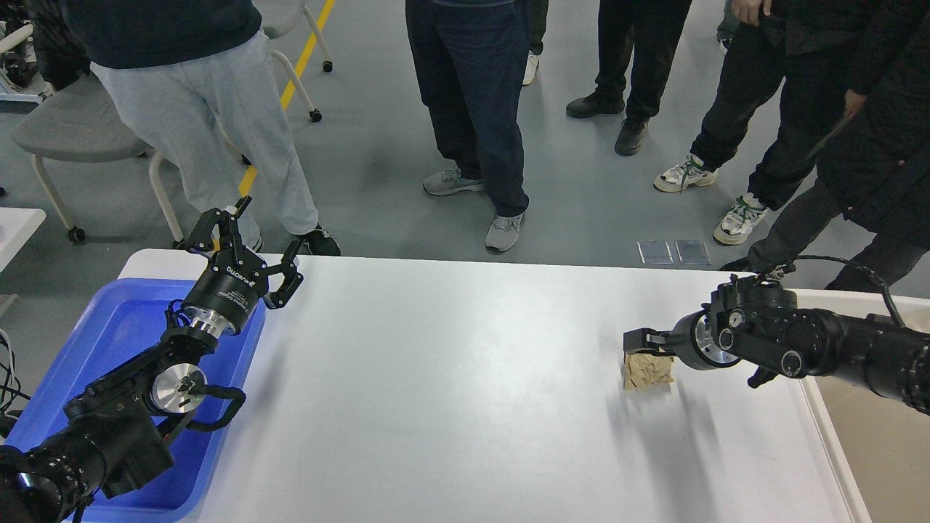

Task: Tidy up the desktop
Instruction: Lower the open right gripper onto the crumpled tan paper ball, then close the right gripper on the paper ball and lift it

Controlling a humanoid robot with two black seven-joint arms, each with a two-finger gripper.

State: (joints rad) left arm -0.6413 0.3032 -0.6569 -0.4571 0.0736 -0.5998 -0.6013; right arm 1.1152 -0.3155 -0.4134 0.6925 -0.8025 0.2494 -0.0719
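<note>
Bench [450,392] fills most of your view: a broad, smooth white top with rounded corners, nearly bare. A blue tray [123,327] sits at its left end and a beige bin [872,428] at its right end, both much narrower than the bench itself.

Your left arm comes in over the tray, and its left hand [251,243] hovers above the bench's far left corner with fingers spread wide, grasping nothing. Your right arm reaches in from the right edge, above the bin, and its right hand [639,341] sits right over the one loose item left on the top: a small crumpled tan paper bag [647,370], standing on the right part of the bench, near the bin. The fingers appear to touch or pinch the bag's top edge, but they show small and dark, so you cannot tell whether they are clamped on it or merely closing in.

Judging from this, you are at the pick-up step for the last piece of clutter. Your next move calls for making sure the fingers are closed on the bag, lifting it clear of the surface, then swinging it right and over the bin's rim before letting go. The bag looks light and soft, so expect it to sag or slip if the pinch is shallow.
</note>
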